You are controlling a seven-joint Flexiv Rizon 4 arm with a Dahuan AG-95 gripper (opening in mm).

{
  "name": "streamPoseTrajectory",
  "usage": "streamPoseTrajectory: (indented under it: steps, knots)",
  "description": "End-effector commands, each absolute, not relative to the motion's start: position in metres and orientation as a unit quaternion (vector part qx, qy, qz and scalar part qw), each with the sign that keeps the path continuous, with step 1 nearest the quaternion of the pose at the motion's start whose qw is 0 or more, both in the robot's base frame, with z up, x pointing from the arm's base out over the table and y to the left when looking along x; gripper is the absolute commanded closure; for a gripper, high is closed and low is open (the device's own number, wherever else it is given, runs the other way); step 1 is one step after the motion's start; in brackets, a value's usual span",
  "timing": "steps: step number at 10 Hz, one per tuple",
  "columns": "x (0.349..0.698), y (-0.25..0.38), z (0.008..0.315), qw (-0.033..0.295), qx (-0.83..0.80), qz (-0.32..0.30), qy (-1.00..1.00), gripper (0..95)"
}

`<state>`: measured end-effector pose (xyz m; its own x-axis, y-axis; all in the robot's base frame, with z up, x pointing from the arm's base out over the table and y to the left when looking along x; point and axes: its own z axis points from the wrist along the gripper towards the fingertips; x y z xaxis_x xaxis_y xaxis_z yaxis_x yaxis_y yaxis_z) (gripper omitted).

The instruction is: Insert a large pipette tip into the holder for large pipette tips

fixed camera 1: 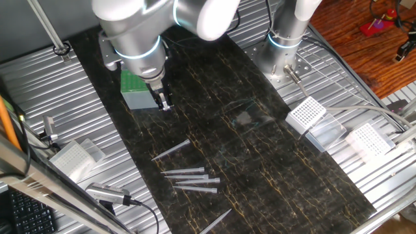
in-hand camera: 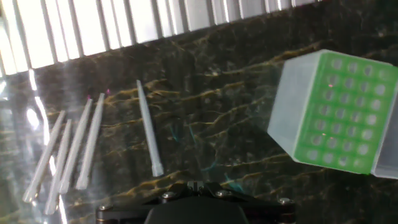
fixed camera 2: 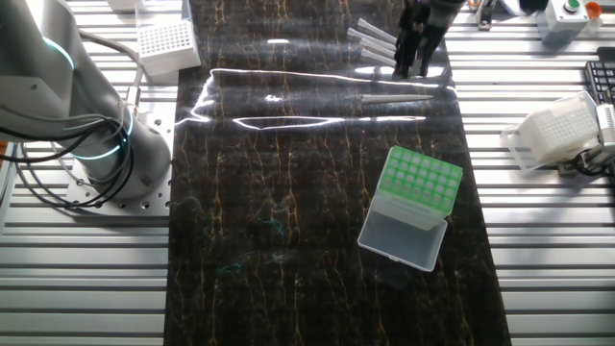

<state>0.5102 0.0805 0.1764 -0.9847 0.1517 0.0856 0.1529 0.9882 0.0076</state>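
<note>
Claw (fixed camera 1: pixel 164 104) hanging over the dark table (fixed camera 1: pixel 260 169), well above it to judge by the two fixed views. Fingers seen only small and dark there, and at the bottom edge of the hand view; they are closed. Nothing visibly held between them.

Nearest large tip (in-hand camera: pixel 148 127) lying flat on the table by itself, just ahead of the claw and slightly left of centre in the hand view. Long axis running nearly straight away from the camera, leaning a little left at the far end. Wide open end toward the claw, fine point away. Four other tips (in-hand camera: pixel 62 155) lying side by side further left, roughly parallel, clear of the lone one.

Green holder (in-hand camera: pixel 336 112) off to the right in the same view, well apart from the tip, lid folded open, holes in the green rack facing up and looking unfilled.

Probably the approach stage: tip not yet picked up, nothing inserted. Likely needed next: a drop almost straight down with a small shift left, fingers set across the long axis near the wide end. Worth minding: a slender cone on a smooth top, apt to roll or skid if pinched off centre.
</note>
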Motion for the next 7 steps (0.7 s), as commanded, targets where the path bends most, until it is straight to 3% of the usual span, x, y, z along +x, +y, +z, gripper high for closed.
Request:
streamPoseTrajectory:
  steps: [1, 3, 7]
  knots:
    - [0.508, 0.078, 0.176, 0.040, -0.050, -0.001, -0.998, 95.0]
    - [0.507, 0.077, 0.173, 0.043, -0.037, -0.003, -0.998, 95.0]
    - [0.516, 0.076, 0.135, 0.038, -0.066, -0.004, -0.997, 95.0]
